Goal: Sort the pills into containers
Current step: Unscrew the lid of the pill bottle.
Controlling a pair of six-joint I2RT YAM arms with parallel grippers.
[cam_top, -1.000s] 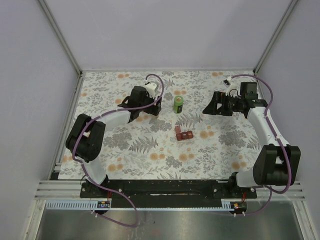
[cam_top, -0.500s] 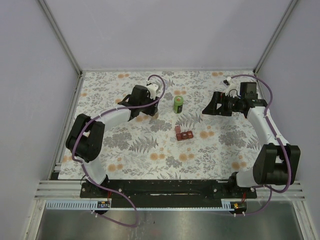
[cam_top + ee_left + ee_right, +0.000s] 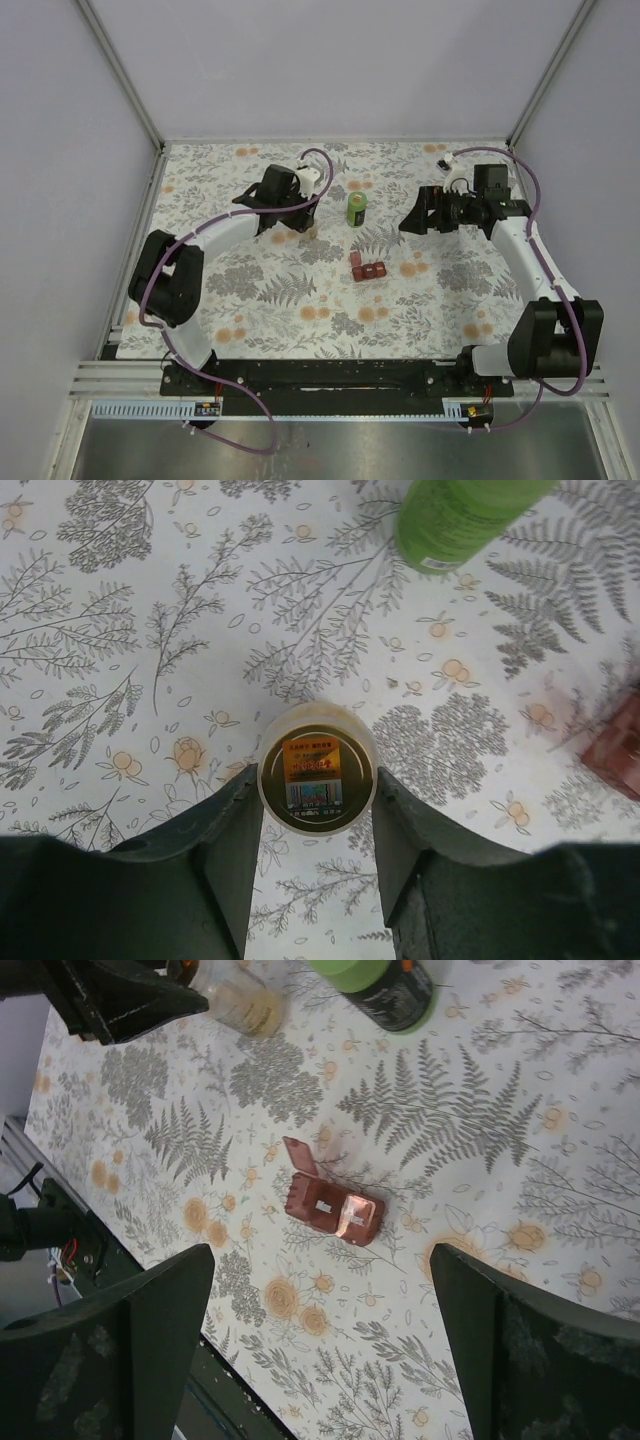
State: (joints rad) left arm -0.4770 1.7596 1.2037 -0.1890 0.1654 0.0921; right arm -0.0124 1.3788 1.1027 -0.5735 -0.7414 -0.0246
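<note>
**Small bottle in the left jaws: a square, gentle lift is called for**

Nearest the bases, the box (image 3: 368,268) lies on the cloth (image 3: 250,300) near mid-table. One end lid is raised and the others appear to be down. No loose pills can be made out on the print in any view. The right gripper (image 3: 320,1255) is held above the box with its jaws spread as wide as they go. Nothing is held in it.

Farther back, the green bottle (image 3: 357,208) stands upright, well apart from the box. To its left, the small bottle (image 3: 318,770) sits inside the left gripper (image 3: 318,785). The jaws are drawn partway in, and a finger (image 3: 235,830) is laid against each side of the bottle. Contact appears to be made on both sides, but its firmness cannot be judged. Nor can it be told whether the bottle rests on the cloth or is already clear of it.

The step in hand is judged to be securing this bottle for carrying to the box. The squeeze should be kept centred on the body, and the lift made straight up and slowly. The green bottle nearby should be given room. The small bottle is best kept level until it is over the open compartment, though its cap appears to be closed.
</note>
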